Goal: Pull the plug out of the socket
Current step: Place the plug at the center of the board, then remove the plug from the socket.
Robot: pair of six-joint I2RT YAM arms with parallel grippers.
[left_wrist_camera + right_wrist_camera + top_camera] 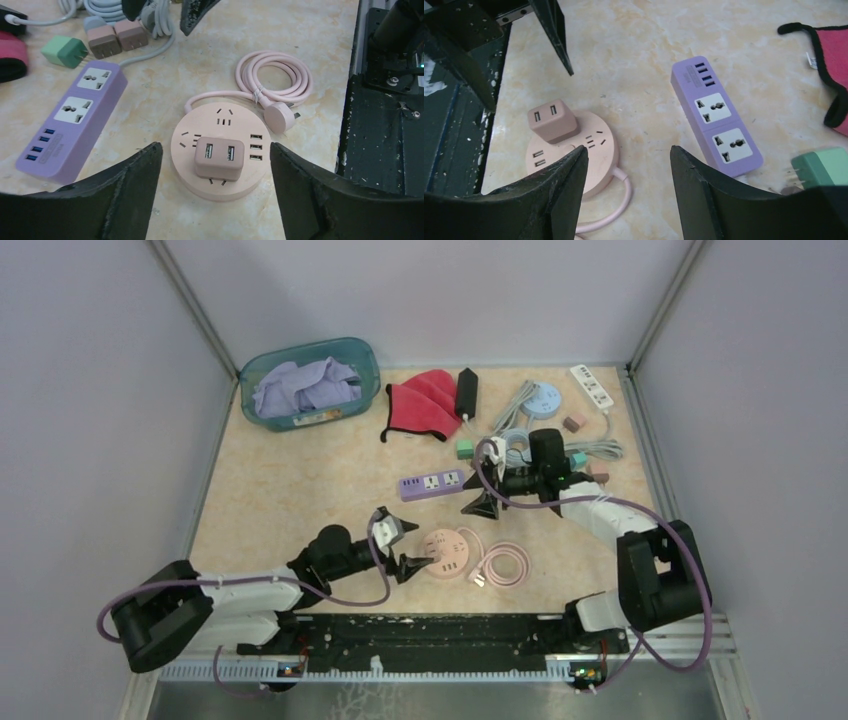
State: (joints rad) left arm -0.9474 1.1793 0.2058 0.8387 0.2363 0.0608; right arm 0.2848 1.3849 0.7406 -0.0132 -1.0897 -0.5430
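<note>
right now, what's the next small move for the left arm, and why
Probably ease the left gripper forward and down until its fingers flank the pink plug block, then close. The jaws stand open and empty. The block sits plugged into the round pink socket, lined up between the fingers but a little beyond their tips.

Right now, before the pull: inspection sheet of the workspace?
Surface: beige mottled table.
Job's things: pink plug seated in round pink socket.
Clutter: purple power strip, green adapter, brown adapters, red cloth, basket of cloth.
Pincers: left pincer open, aimed at plug, not touching; right pincer open, empty.
Cables: pink cord coiled beside socket; grey cords at rear.
Surroundings: plain grey walls.
</note>
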